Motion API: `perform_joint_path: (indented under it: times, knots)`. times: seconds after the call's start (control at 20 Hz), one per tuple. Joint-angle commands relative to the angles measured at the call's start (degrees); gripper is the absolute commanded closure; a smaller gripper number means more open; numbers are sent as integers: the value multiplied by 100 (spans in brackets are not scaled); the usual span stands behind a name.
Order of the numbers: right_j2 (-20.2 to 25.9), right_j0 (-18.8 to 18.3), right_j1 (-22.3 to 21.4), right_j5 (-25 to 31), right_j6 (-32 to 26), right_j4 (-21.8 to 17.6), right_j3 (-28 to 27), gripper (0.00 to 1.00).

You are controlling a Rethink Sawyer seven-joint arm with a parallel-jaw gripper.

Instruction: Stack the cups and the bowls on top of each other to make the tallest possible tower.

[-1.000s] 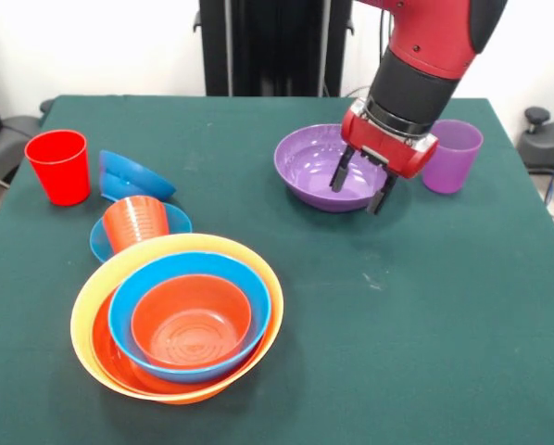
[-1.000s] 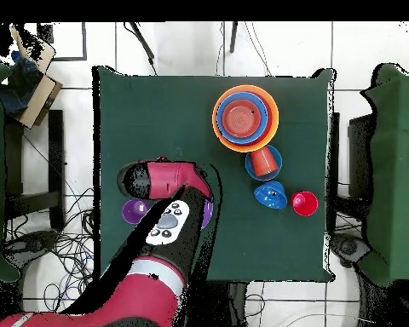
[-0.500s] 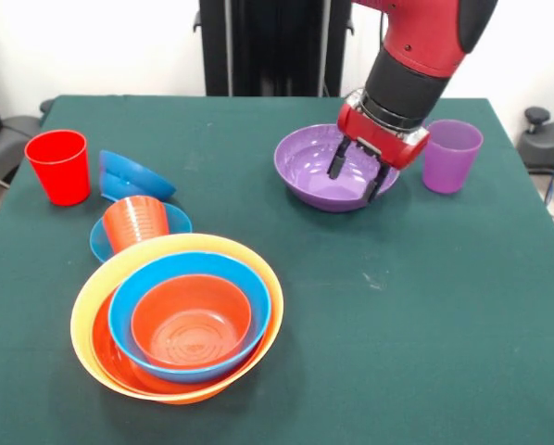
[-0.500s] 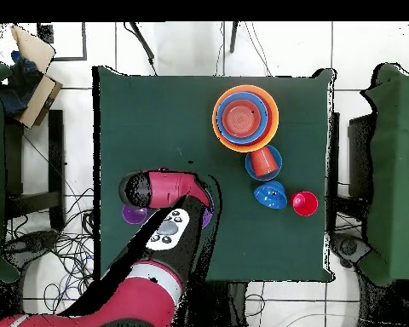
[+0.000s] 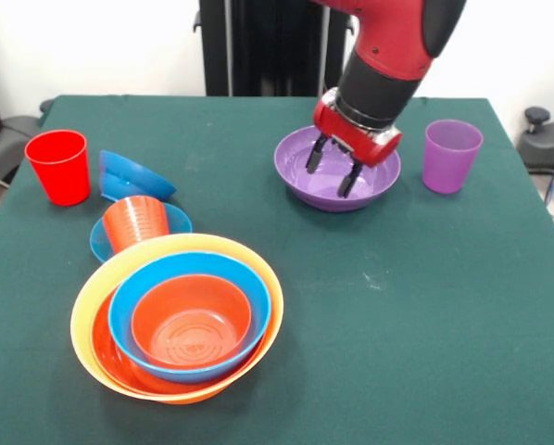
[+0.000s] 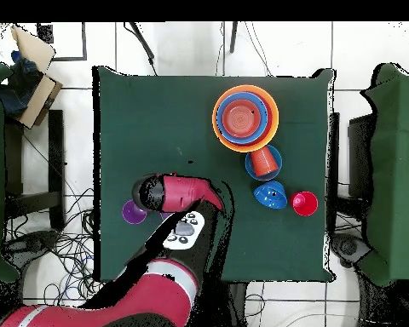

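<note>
Fingers over the purple bowl
The fingers (image 5: 333, 167), spread and empty, have shifted from the bowl's (image 5: 337, 171) cup-side rim to above its middle.

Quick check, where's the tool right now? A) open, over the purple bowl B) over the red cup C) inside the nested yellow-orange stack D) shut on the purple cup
A: the tool hangs open above the inside of the purple bowl, with the purple cup standing apart beside it.
</note>
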Motion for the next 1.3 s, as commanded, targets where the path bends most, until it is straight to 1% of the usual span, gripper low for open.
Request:
perform_joint_path:
  times: [0.05,0.35,0.8,0.9,0.95,1.05,1.3]
  knots:
    - [875,-287,310,-644,695,203,183,0]
    - [990,-325,291,-798,703,184,237,0]
    - [1085,-365,190,-623,685,226,266,0]
    - [1074,-358,136,-462,660,225,254,0]
    - [1020,-318,45,-207,624,215,252,0]
    - [966,-281,-47,16,619,221,221,0]
    - [986,-262,-174,473,602,286,70,0]
